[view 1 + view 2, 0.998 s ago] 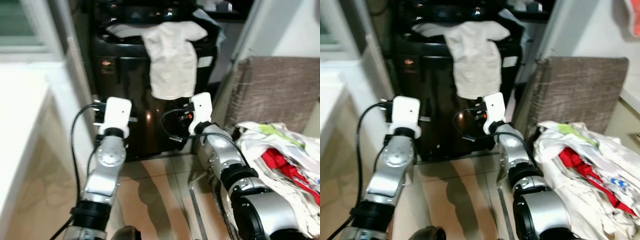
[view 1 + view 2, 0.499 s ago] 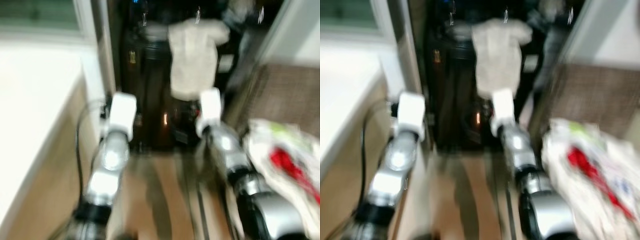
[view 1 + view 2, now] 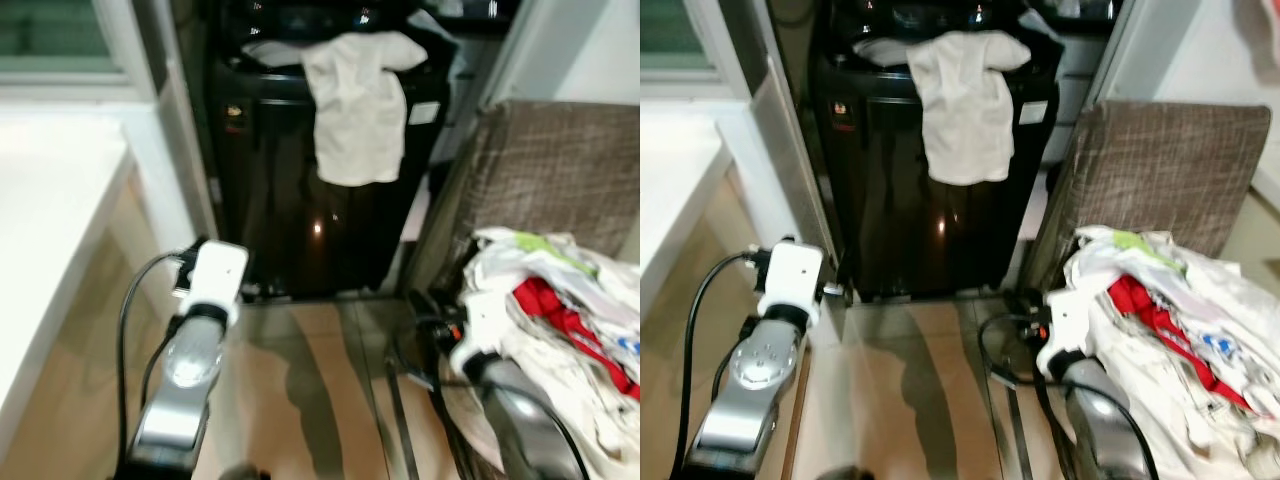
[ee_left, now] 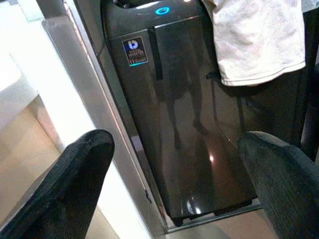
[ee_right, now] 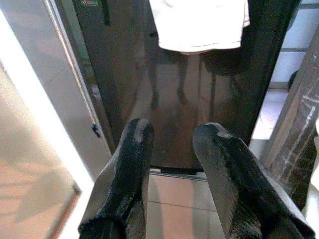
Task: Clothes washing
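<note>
A black top-loading washing machine [image 3: 320, 190] stands straight ahead. A white garment [image 3: 355, 105] hangs from its open top down over its front panel. To my right, a heap of white, red and green clothes [image 3: 560, 310] lies piled against a brown woven chair [image 3: 555, 170]. My left gripper [image 4: 174, 144] is held low, facing the washer's front, with its fingers [image 4: 75, 184] spread wide and nothing between them. The right gripper [image 5: 174, 129] also faces the washer's lower front, open and empty; its arm [image 3: 500, 385] is low beside the heap.
A white counter [image 3: 50, 230] and a pale door frame [image 3: 170, 170] close in the left side. The brown chair narrows the right side. Tan floor tiles [image 3: 320, 370] run between my arms up to the washer. Black cables [image 3: 420, 350] hang by the right arm.
The view swung, blurred, then steadied a little farther from the washer. Both arms have dropped lower; the right wrist sank from under the hanging garment to beside the clothes heap.
</note>
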